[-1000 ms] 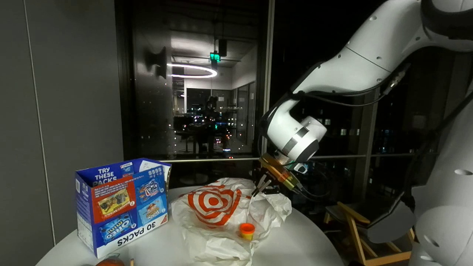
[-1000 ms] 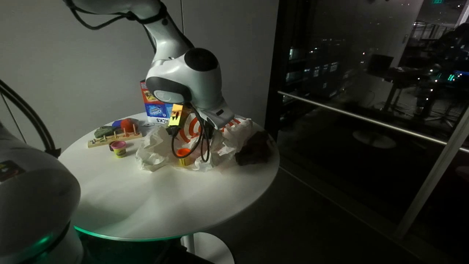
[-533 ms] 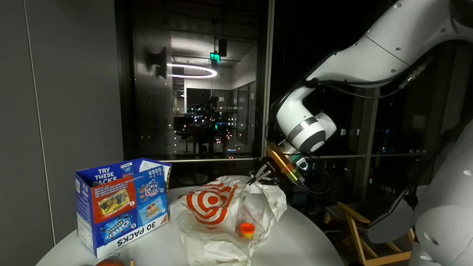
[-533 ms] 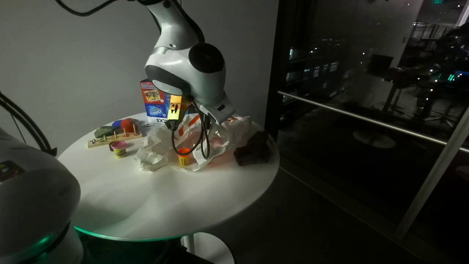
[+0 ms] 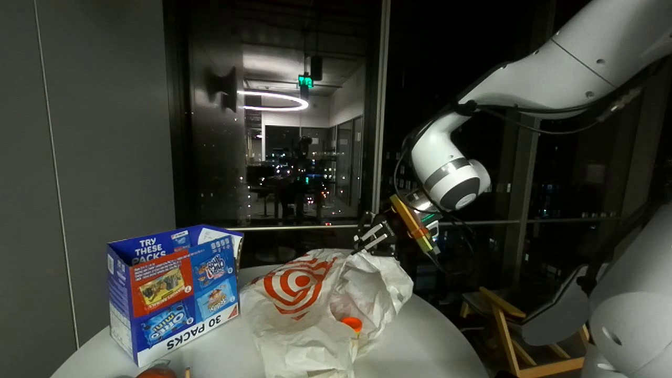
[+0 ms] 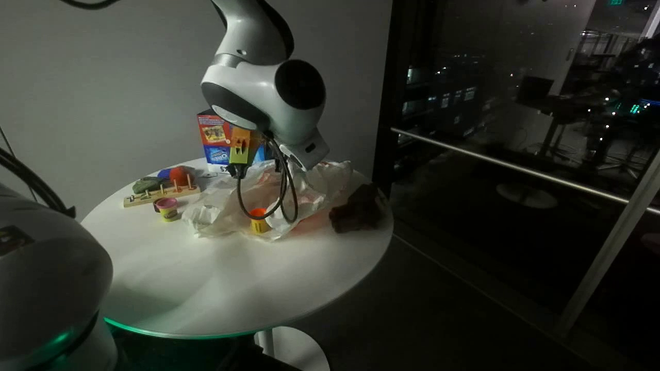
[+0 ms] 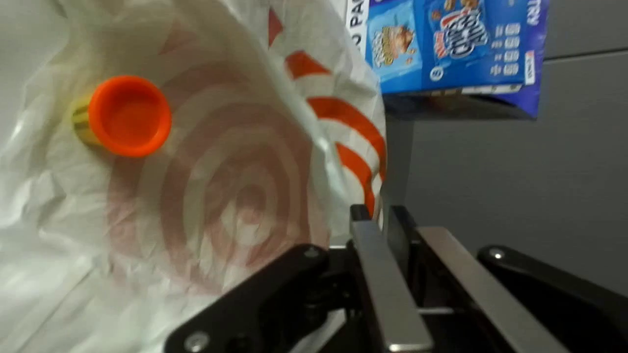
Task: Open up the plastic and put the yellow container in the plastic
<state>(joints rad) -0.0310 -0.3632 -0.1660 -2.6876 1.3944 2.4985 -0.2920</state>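
Note:
The yellow container (image 5: 352,324) with its orange lid stands upright on the plastic at the mouth of the white bag (image 5: 294,341) with a red target print. In an exterior view the bag's front fold covers the container's lower part; another exterior view shows its yellow body (image 6: 259,225). In the wrist view I look into the bag's spread mouth (image 7: 245,215) and down on the container's lid (image 7: 130,115). My gripper (image 5: 355,245) is at the bag's raised top edge. In the wrist view its fingertips (image 7: 380,215) stand a narrow gap apart, with the bag's rim right beside or behind them.
A blue snack box (image 5: 178,296) stands beside the bag. A wooden peg board (image 6: 162,196), a pink-lidded tub (image 6: 167,209), a red ball (image 6: 179,176) and a dark brown object (image 6: 358,208) lie on the round white table (image 6: 206,288).
My gripper has moved up and back, toward the robot's base. The bag's top edge has risen and its mouth has spread. The fingers look slightly farther apart. The bag's front now covers more of the container.

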